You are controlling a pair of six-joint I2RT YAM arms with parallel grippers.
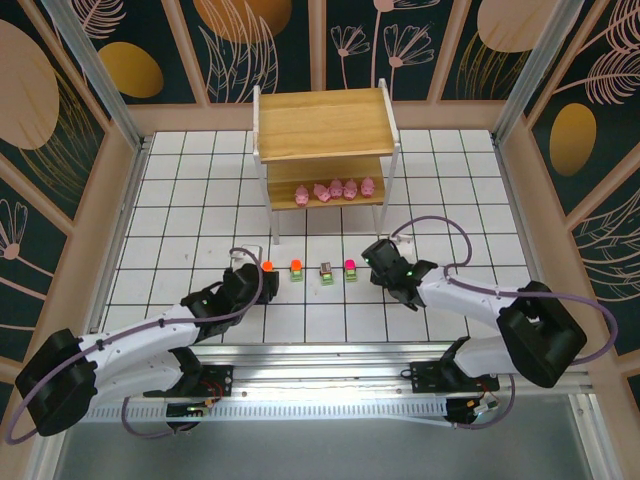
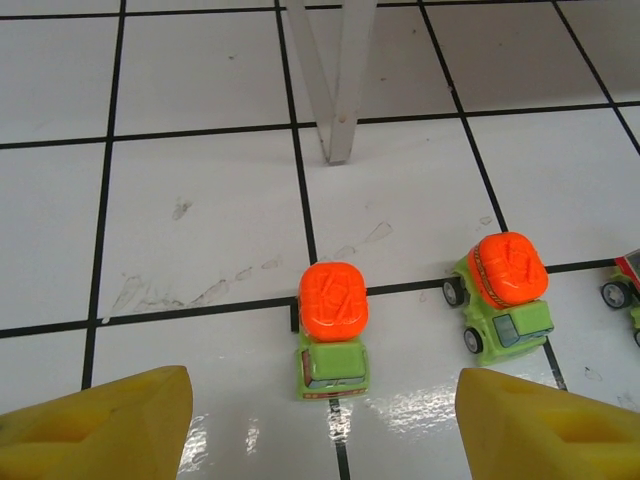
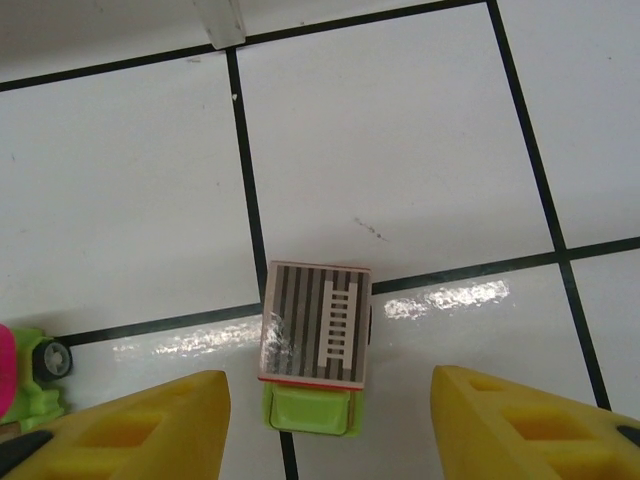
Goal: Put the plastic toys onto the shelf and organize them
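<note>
My left gripper [image 2: 322, 400] stands open. Its two yellow fingers [image 2: 100, 425] sit in the bottom corners of the left wrist view and touch nothing. Just ahead of the gap, a little above bottom centre, is an orange-topped toy truck [image 2: 333, 330]. Its long axis runs up and down the frame, cab toward me. That puts it in line with my reach, and my fingers would close across its width. A second orange truck [image 2: 505, 290] stands to the right of it, turned slightly and outside the gap.

My right gripper [image 3: 330, 400] is open too, fingers wide apart in the bottom corners of the right wrist view. A stripe-topped truck [image 3: 315, 340] lies at lower centre with its green cab at the mouth of the gap. It touches neither finger, and its long axis also runs up and down the frame. A magenta-topped truck [image 3: 25, 375] peeks in at the left edge.

From above, the trucks form a row across the middle of the frame, in front of the shelf [image 1: 320, 120]. The shelf's lower board holds five pink pigs [image 1: 335, 190] in a line. The left arm is nearer the orange pair, and the right arm is nearer the striped and magenta ones. I judge each truck needs only a short straight advance before closing.
</note>
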